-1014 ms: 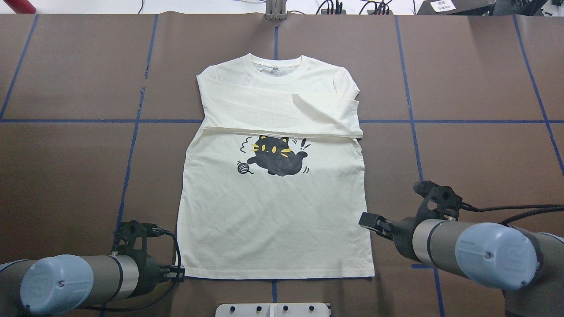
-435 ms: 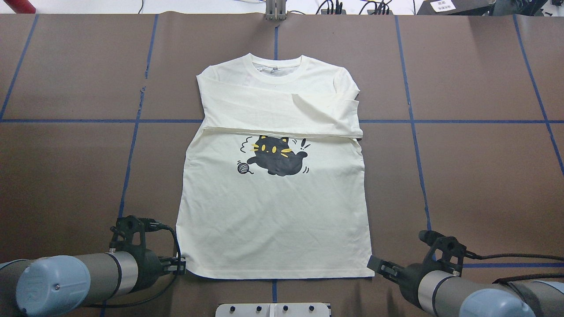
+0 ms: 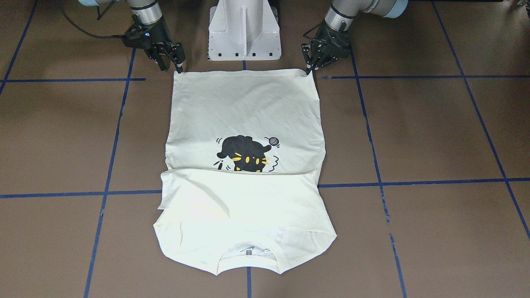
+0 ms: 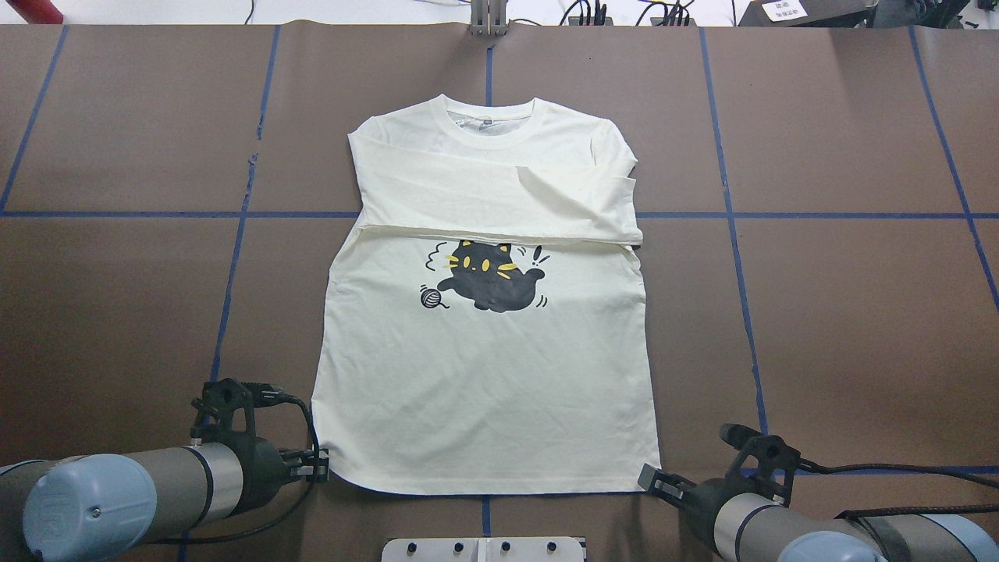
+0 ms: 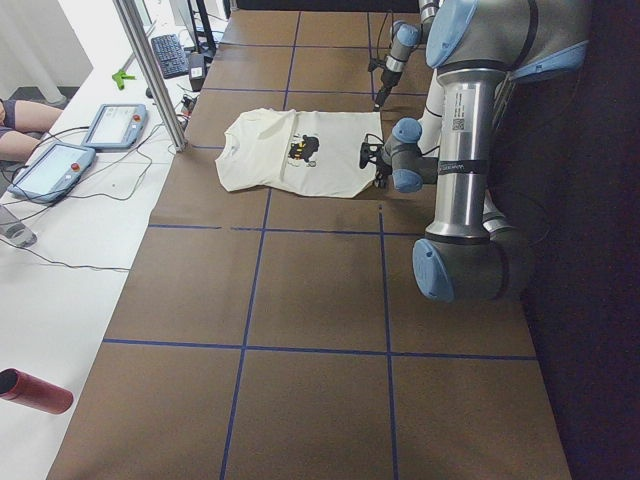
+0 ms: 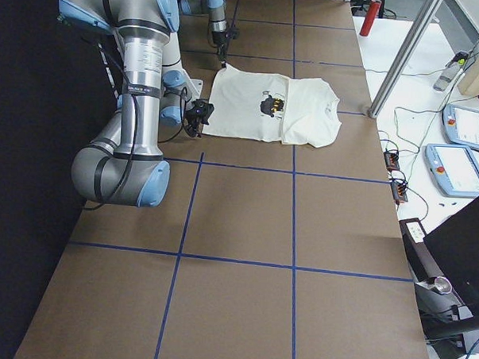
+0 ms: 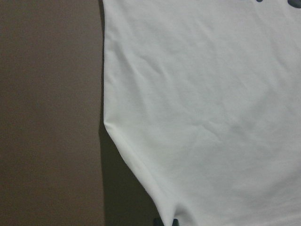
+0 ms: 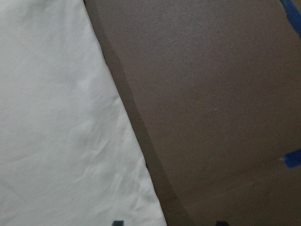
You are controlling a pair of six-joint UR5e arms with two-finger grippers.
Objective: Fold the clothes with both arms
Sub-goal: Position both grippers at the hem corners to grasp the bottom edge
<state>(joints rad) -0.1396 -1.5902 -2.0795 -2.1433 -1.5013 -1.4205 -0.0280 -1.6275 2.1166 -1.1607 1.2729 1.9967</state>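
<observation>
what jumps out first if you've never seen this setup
The cream shirt lies flat in the middle of the brown table, its black cat print showing just below the sleeves folded across the chest. Next come the left gripper and right gripper, each poised at a corner of the hem nearest the robot.

Seen from over the robot's shoulders, the cream-white cotton shirt (image 4: pixel 484 375) lies flat mid-table on the brown paper-covered table (image 4: pixel 858 312), with the collar toward 12 o'clock and the hem toward 6. Its folded sleeves lie across the chest, on the 12 o'clock side of the black cat print (image 4: pixel 488 285). The black two-finger left gripper (image 4: pixel 321 467) is at the 7 o'clock hem corner, and the black two-finger right gripper (image 4: pixel 649 478) is at the 5 o'clock corner. The white metal base plate (image 4: pixel 484 549) is at 6 o'clock.
</observation>
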